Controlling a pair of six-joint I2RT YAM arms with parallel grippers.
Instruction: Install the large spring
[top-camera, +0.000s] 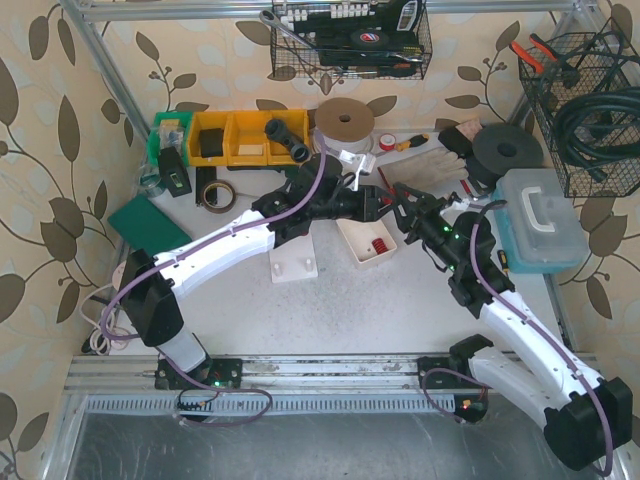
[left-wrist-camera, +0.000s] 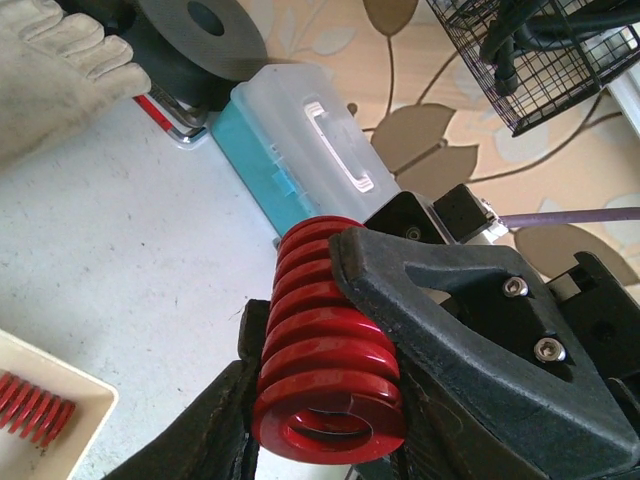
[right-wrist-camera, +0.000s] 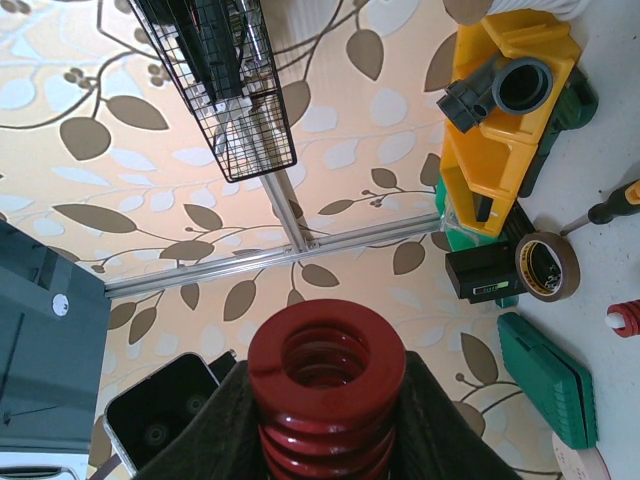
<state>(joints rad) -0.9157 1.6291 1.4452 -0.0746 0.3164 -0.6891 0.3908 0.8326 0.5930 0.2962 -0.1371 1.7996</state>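
The large red spring (left-wrist-camera: 325, 340) is held in the air where my two grippers meet, above the table right of centre. In the left wrist view it lies between my left gripper's (left-wrist-camera: 325, 445) black fingers, its open end towards the camera. In the right wrist view the same spring (right-wrist-camera: 325, 365) stands between my right gripper's (right-wrist-camera: 325, 425) fingers. Both grippers are at it from opposite ends, but only the right one is shut on it. In the top view the left gripper (top-camera: 383, 206) and right gripper (top-camera: 407, 212) touch, and the spring is mostly hidden between them.
A white tray (top-camera: 352, 232) with a small red spring (top-camera: 380, 243) lies just below the grippers. A white mounting block (top-camera: 293, 267) sits to its left. A teal toolbox (top-camera: 540, 222), gloves (top-camera: 425, 165), yellow bins (top-camera: 240, 138) and tape rolls stand around the back.
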